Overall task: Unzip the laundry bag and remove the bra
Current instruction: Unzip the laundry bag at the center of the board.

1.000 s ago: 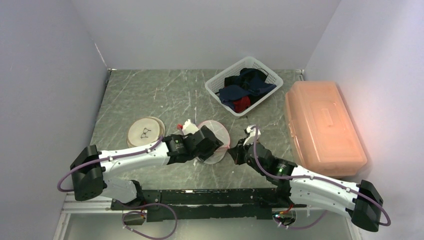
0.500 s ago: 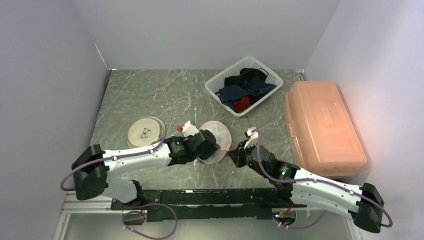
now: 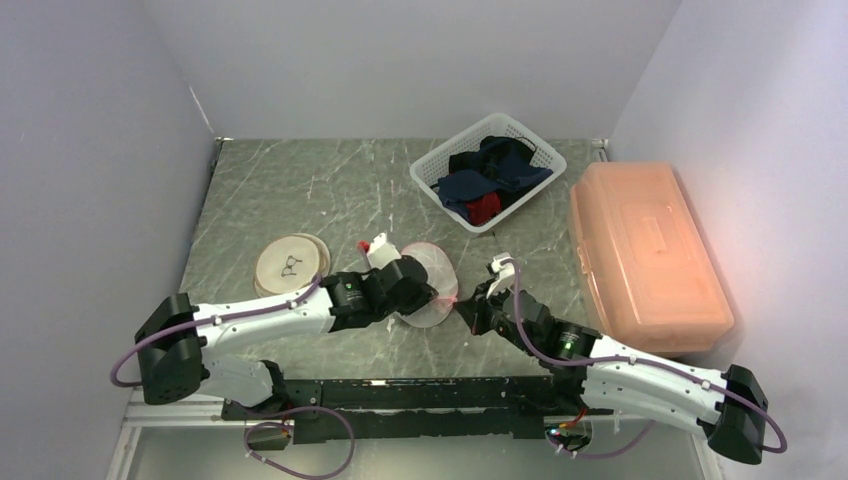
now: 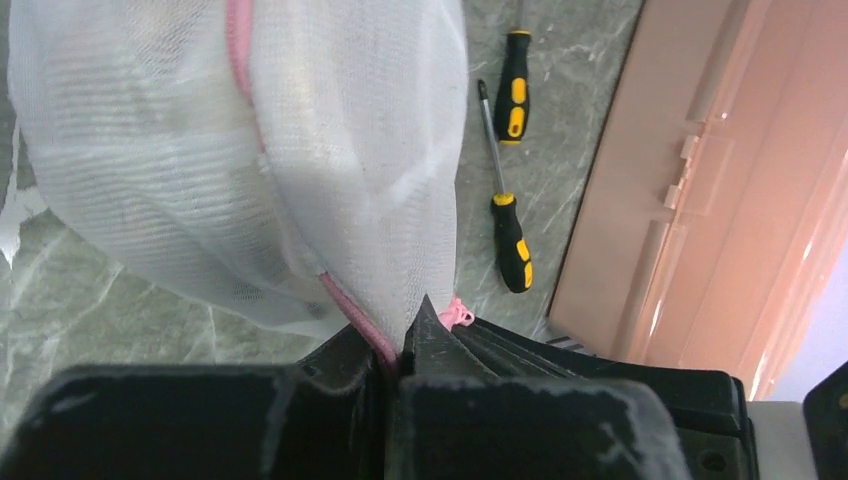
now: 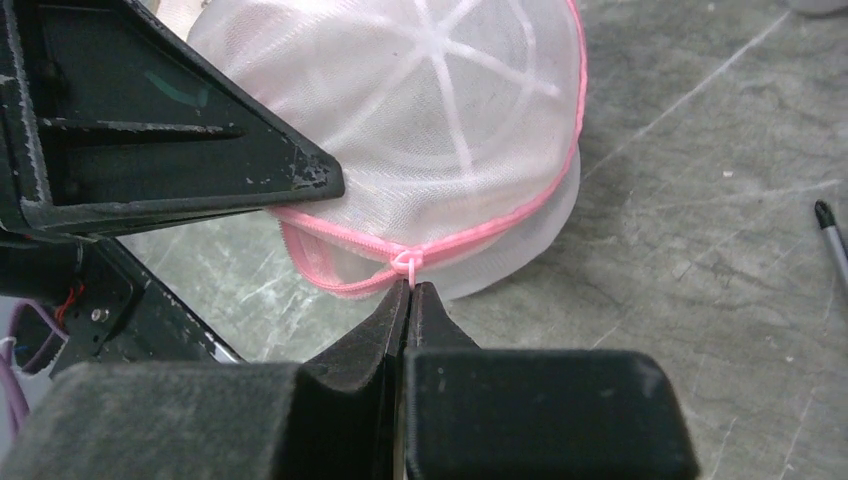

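Left claw (image 4: pixel 400 350): jaws pinched tight on the pink zip seam of the laundry bag (image 4: pixel 250 150), at the bag's near edge. Right claw (image 5: pixel 409 288): jaws closed on the pink zip pull (image 5: pixel 403 262), right at its tips. Claws sit almost nose to nose, with the bag's dome just ahead of both.

Progress, as judged: grips set, unzipping barely begun. Zip runs closed around the rim to the right of the right claw. A short stretch left of the pull may gape; hard to tell. Bra not made out through the mesh, presumably inside. Opening and removal both remain.

Room: bare table (image 3: pixel 300 190) ahead and left of the left claw. Two screwdrivers (image 4: pixel 510 95) lie just past the bag, ahead-right of the left claw. Orange box (image 3: pixel 645 255) walls off the right claw's far right. Basket (image 3: pixel 435 200) well ahead. Very tight between the claws.
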{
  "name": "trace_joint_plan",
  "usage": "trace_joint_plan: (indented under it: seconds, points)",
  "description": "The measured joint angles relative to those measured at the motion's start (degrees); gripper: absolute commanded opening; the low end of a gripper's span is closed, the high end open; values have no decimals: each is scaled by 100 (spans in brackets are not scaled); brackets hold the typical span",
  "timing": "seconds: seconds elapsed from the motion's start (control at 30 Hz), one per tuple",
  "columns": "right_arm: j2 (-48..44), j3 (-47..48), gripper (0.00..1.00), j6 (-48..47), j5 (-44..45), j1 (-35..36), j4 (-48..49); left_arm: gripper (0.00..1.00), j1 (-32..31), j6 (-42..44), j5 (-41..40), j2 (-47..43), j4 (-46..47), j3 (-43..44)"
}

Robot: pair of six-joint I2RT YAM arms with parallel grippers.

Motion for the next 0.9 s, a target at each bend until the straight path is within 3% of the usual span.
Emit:
trace_joint_plan:
  seconds: [0.37, 0.9]
  points:
    - [166, 728, 0, -271, 223, -37, -485, 3, 431, 2164, 778, -479, 699, -2]
    - [201, 640, 0, -133, -260, -846, -562, 3, 1130, 3257, 2260, -1095, 1231, -579]
